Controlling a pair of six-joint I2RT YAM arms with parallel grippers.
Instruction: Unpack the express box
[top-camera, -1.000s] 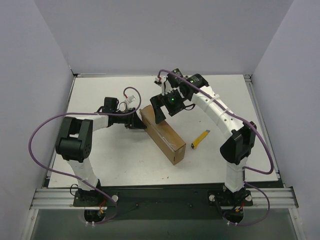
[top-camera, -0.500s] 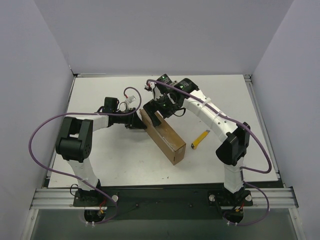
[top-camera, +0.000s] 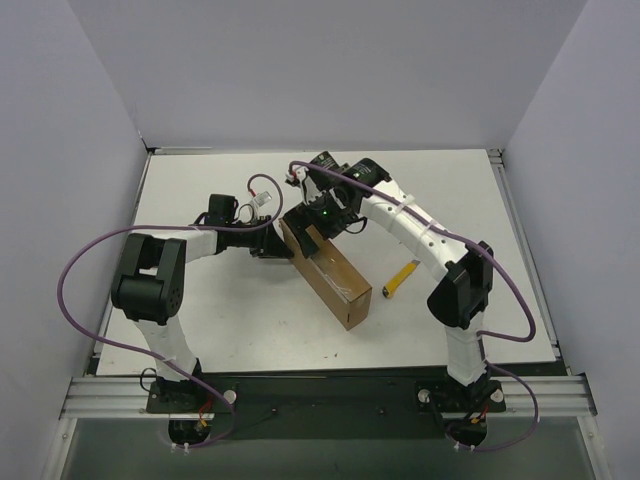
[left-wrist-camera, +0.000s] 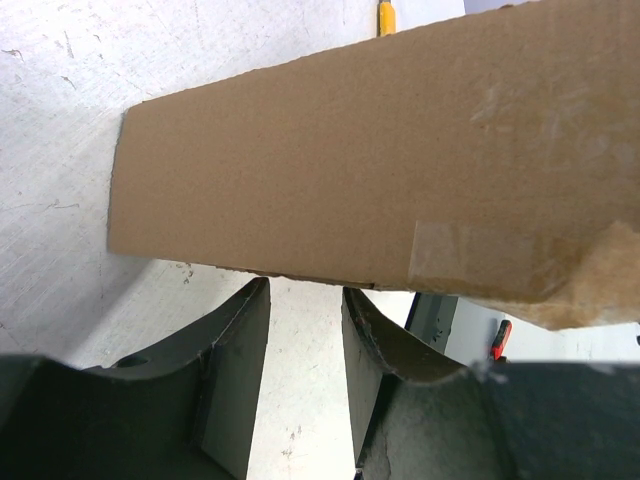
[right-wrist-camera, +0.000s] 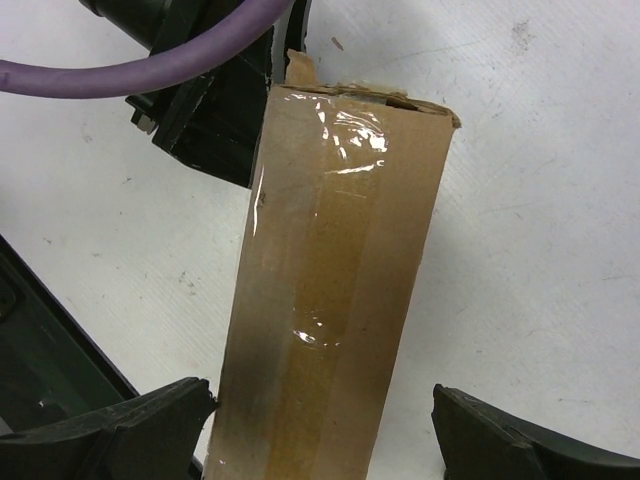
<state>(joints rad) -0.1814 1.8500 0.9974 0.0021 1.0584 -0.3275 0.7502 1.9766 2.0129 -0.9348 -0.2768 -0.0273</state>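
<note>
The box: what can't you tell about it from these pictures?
- Contents of the box: taped shut, in every view.
- Its far end, top view: partly under the right gripper.
- Its near end, right wrist view: cut off by the bottom edge.
- Whether the left gripper touches it, left wrist view: too close to tell.

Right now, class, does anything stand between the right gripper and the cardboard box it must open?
Nothing visible does. The right gripper hangs open over the box, one finger to each side of it. The left gripper sits by the box's far end, off that path.
</note>
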